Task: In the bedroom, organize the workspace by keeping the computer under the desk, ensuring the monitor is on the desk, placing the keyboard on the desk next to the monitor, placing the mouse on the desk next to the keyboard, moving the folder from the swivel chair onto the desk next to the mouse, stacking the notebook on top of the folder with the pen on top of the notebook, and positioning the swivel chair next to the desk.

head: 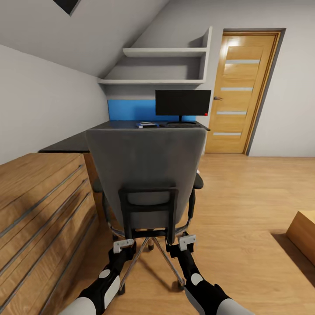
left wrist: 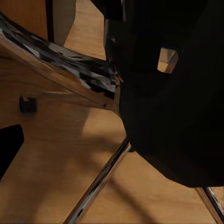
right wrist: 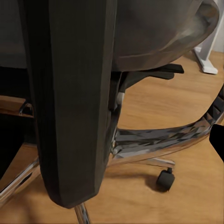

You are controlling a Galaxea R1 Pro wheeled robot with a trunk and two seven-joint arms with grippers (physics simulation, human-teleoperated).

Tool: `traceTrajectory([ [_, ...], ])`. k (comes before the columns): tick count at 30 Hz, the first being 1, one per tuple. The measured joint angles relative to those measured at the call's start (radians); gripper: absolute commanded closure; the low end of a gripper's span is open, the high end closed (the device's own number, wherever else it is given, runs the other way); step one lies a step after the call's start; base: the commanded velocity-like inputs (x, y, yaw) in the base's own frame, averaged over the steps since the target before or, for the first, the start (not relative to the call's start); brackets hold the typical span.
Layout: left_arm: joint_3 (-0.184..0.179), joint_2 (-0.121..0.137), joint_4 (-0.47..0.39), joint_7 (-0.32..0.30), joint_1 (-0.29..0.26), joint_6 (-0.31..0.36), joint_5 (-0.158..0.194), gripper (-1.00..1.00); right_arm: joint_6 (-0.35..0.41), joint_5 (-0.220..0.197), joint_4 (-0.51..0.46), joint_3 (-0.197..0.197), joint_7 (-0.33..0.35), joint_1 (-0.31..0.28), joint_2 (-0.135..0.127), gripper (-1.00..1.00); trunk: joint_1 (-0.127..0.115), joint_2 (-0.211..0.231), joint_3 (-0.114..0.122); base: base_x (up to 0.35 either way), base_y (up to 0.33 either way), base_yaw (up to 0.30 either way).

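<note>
The swivel chair (head: 146, 175) stands with its back to the robot, between it and the desk (head: 87, 138), its seat facing the black desk top; this suits a push from behind to bring it in beside the desk, the step judged to be in hand. The left gripper (head: 124, 246) and right gripper (head: 187, 241) are both set low against the dark rectangular frame at the foot of the backrest, one at each lower corner, placed evenly so that the chair should roll straight rather than turn; whether the jaws of either are spread or pressed onto the frame cannot be told. The right wrist view shows a broad matt black upright of that frame close before the camera, with the chrome base (right wrist: 154, 142) and a black caster (right wrist: 165, 179) beyond it; the left wrist view shows bright mirror-like spokes over wood-grain floor. The backrest is grey, cloth-like and gently curved. On the desk the monitor (head: 183, 103), flat and black, stands on its thin stand; a blue folder (head: 146, 125) lies flat just beside it to the left.
</note>
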Motion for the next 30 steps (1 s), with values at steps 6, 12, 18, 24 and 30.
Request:
traceTrajectory([
  [6,-0.001,0.0,-0.001,0.0,0.0,-0.002,-0.001,-1.0,0.0,-0.001,0.0,0.001,0.001,0.0,0.0,-1.0,0.0,0.0,0.0,0.33,-0.105,0.0],
  [12,-0.001,-0.001,0.0,-0.001,0.0,-0.001,0.0,-1.0,-0.001,-0.006,-0.001,-0.003,-0.001,0.0,0.0,-1.0,0.0,0.0,0.0,0.152,-0.087,0.0],
  [18,0.001,0.0,0.0,0.001,0.0,0.0,0.001,-1.0,0.0,-0.002,-0.001,-0.001,0.0,0.0,0.0,-1.0,0.001,0.0,0.0,0.013,-0.039,0.0],
  [24,0.006,0.0,0.0,0.004,0.0,0.0,0.002,-1.0,-0.003,-0.011,0.0,-0.007,-0.003,0.0,0.0,-1.0,0.001,0.0,0.0,0.001,-0.247,0.0],
  [30,0.011,0.0,0.0,0.006,0.0,0.0,0.004,-1.0,-0.005,-0.017,0.0,-0.012,-0.005,-0.001,0.0,-1.0,0.001,0.0,0.0,0.0,-0.294,0.0],
])
